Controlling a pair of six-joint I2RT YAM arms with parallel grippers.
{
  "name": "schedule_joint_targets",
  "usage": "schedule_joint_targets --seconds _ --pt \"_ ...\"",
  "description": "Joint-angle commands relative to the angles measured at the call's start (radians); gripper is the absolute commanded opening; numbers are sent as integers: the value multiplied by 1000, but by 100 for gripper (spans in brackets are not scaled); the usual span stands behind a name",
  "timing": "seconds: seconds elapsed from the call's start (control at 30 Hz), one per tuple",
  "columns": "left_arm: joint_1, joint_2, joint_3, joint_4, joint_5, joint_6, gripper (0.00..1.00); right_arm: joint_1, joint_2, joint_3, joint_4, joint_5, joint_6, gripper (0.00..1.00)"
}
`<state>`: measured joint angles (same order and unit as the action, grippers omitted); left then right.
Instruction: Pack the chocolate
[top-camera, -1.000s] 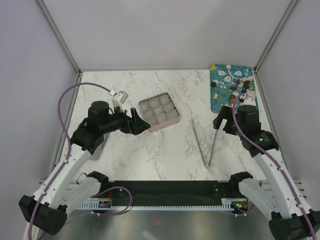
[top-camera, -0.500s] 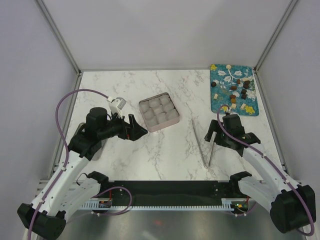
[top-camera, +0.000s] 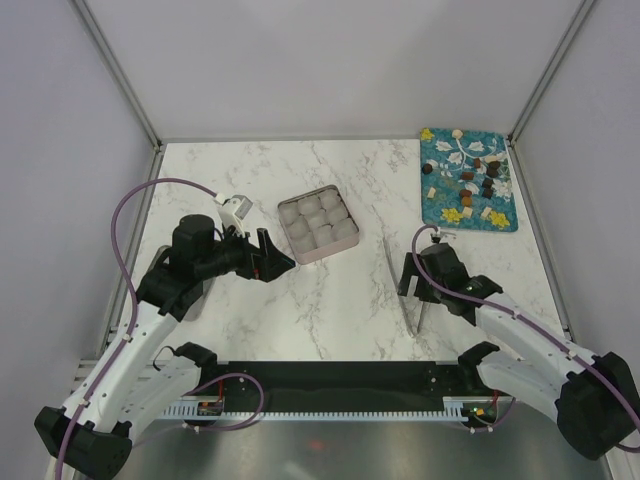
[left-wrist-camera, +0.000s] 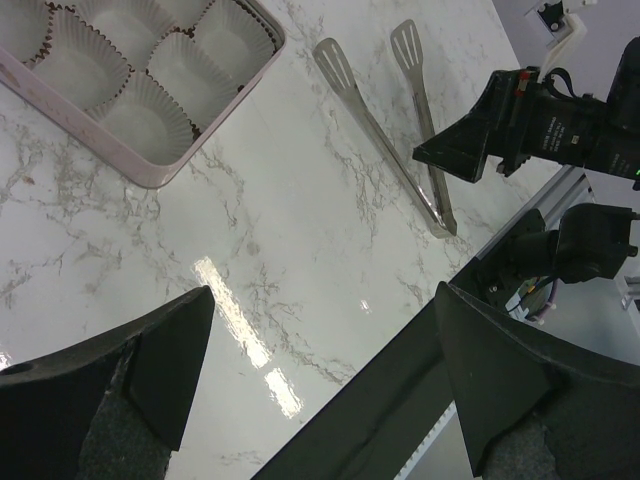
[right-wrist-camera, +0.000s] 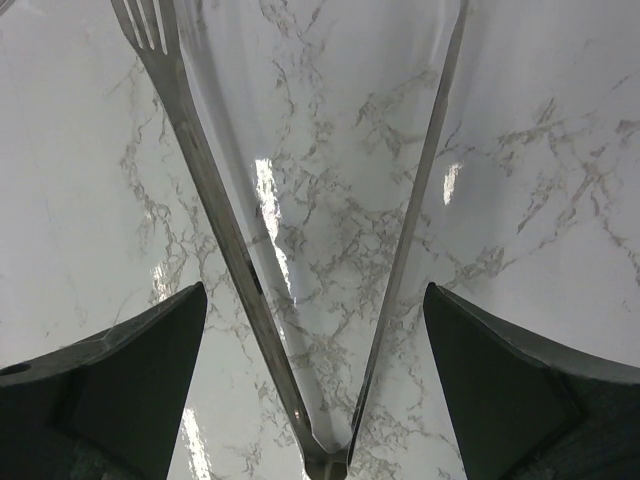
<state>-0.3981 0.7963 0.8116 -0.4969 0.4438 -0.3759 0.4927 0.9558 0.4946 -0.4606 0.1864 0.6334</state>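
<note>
We are looking down on a white marbled table (top-camera: 340, 180). The chocolate (top-camera: 478, 180), a scatter of tiny dark brown, light brown, cream and yellowish pieces, is lying on a blue mat with a white leaf pattern (top-camera: 441, 160) in the far right corner. The pieces are too small to show which way any one is pointing. As a group they are spreading along the mat's long axis, which runs from the far edge toward the near one and leans slightly right at its near end.

The square pink tin (top-camera: 322, 256) is sitting mid-table, turned slightly askew, with nine white paper cups inside. No chocolate is showing in them.

The long thin metal tongs (top-camera: 396, 280) are lying in a narrow V. The joined end is pointing at the near edge and the two flat tips are pointing away.

The right gripper (top-camera: 414, 288) is hanging low over the tongs with its jaws spread wide and holding nothing. In the wrist view its fingers are flanking the joined end, one to each side, without gripping it.

The left gripper (top-camera: 275, 254) is hovering just left of the tin's near corner. Its jaws are also gaping fully and are empty, with only bare marble between the fingers.
</note>
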Motion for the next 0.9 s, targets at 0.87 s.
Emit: schedule_joint_targets --seconds 0.87 --pt "-1 4 1 -6 -1 34 99 173 270 12 177 251 12 95"
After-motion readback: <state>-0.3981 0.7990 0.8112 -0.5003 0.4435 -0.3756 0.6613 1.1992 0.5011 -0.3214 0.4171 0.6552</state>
